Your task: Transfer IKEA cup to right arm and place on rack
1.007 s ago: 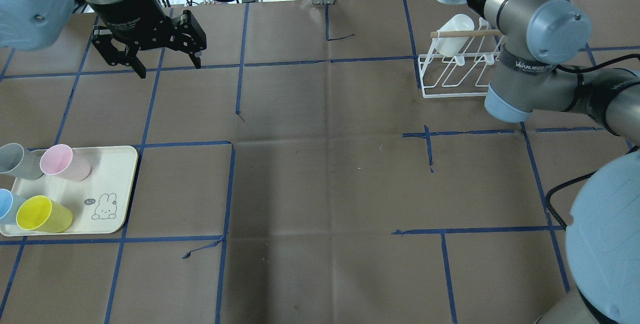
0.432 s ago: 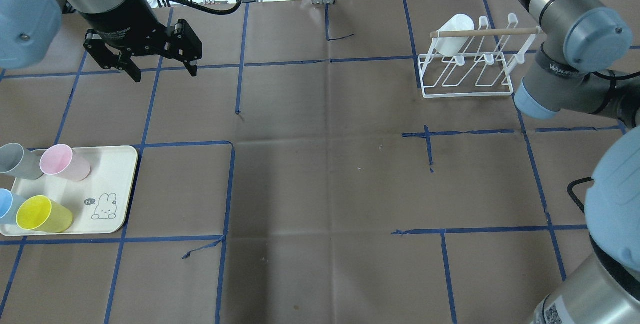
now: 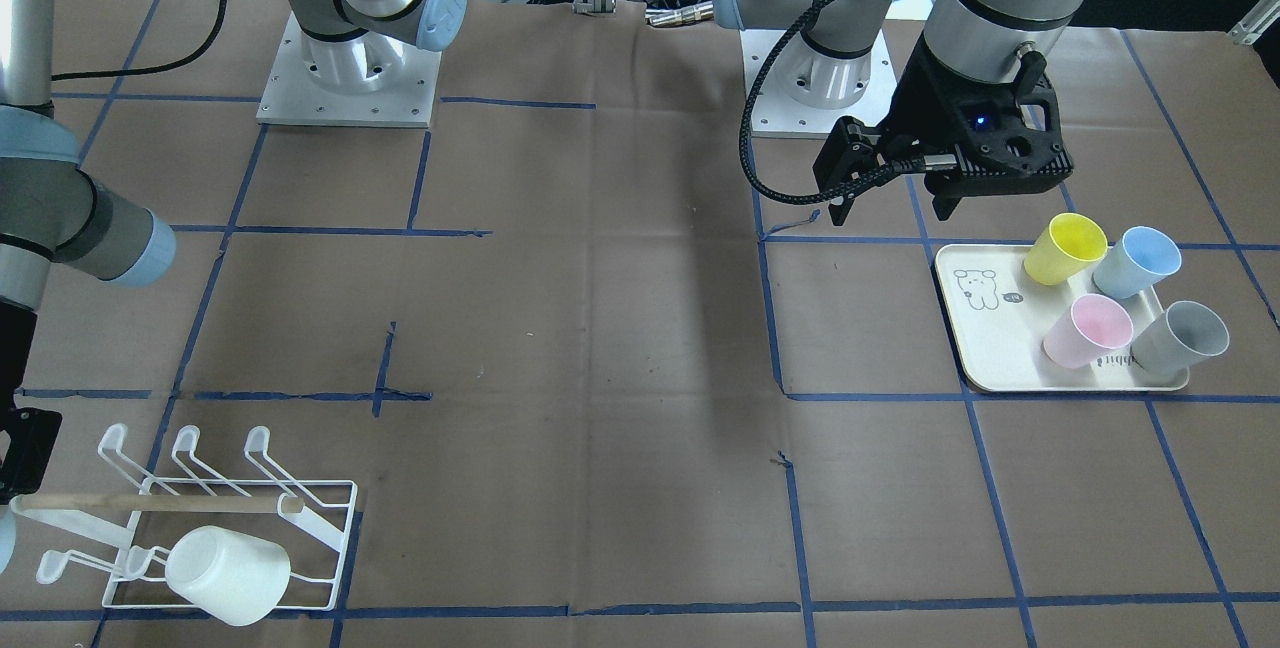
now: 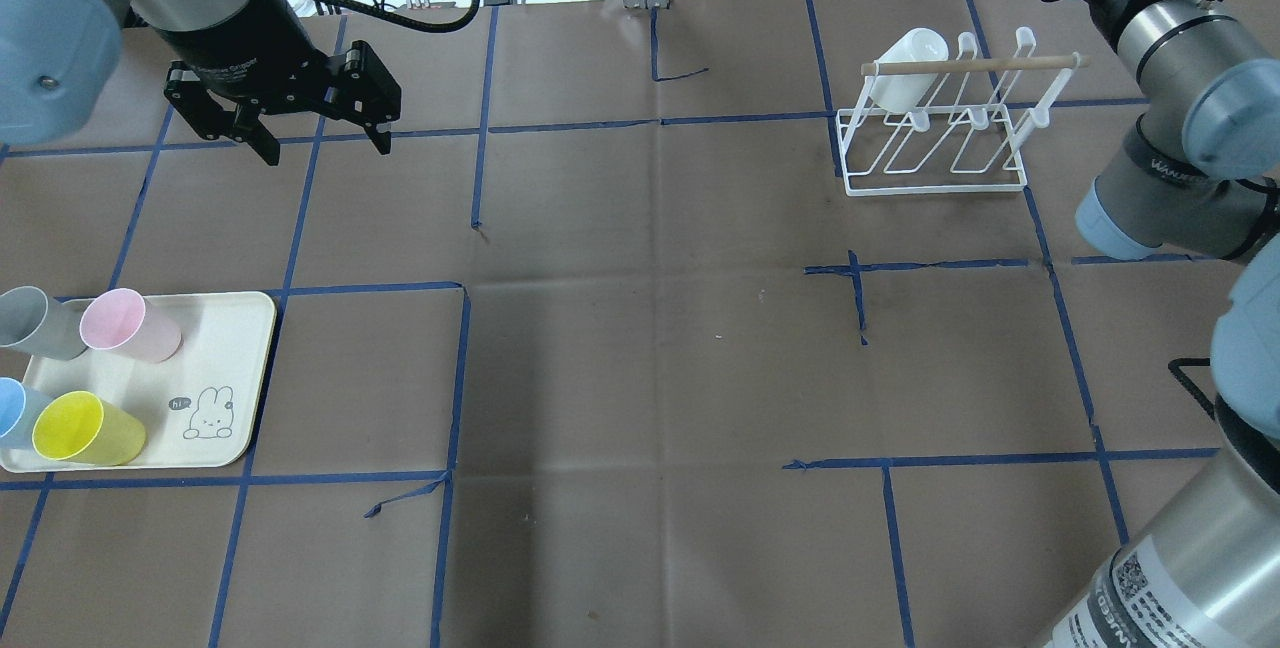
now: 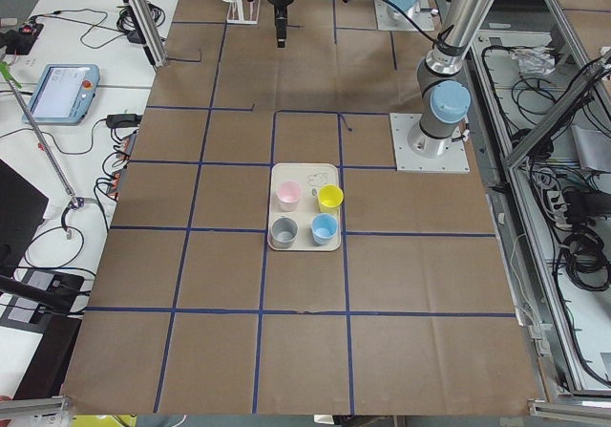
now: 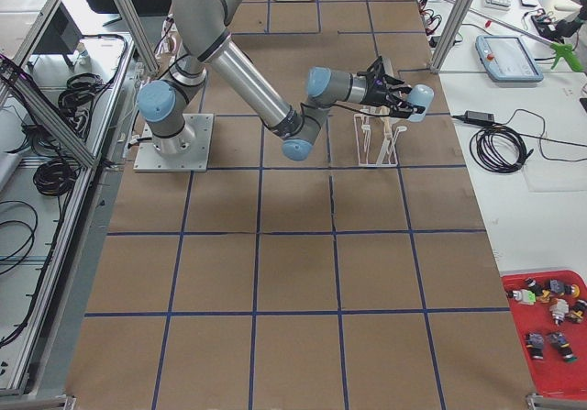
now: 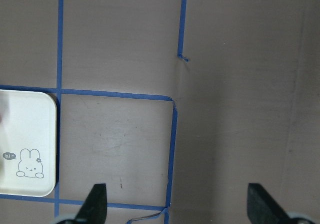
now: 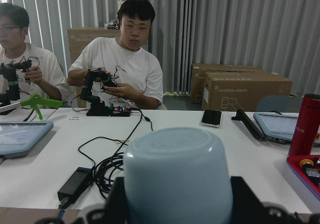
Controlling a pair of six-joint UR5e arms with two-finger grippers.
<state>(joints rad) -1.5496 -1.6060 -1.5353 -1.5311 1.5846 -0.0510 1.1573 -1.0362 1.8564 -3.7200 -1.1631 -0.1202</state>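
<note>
While right gripper clamps pale blue cup just beyond the rack, left gripper spread empty well away from it, a tilted approach risks catching a prong, dragging the rack.

Grey vertical blinds; cardboard boxes

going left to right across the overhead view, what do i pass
cream tray with a rabbit print → open black left gripper → white wire rack with a wooden dowel, a white cup hung at its left end
</note>
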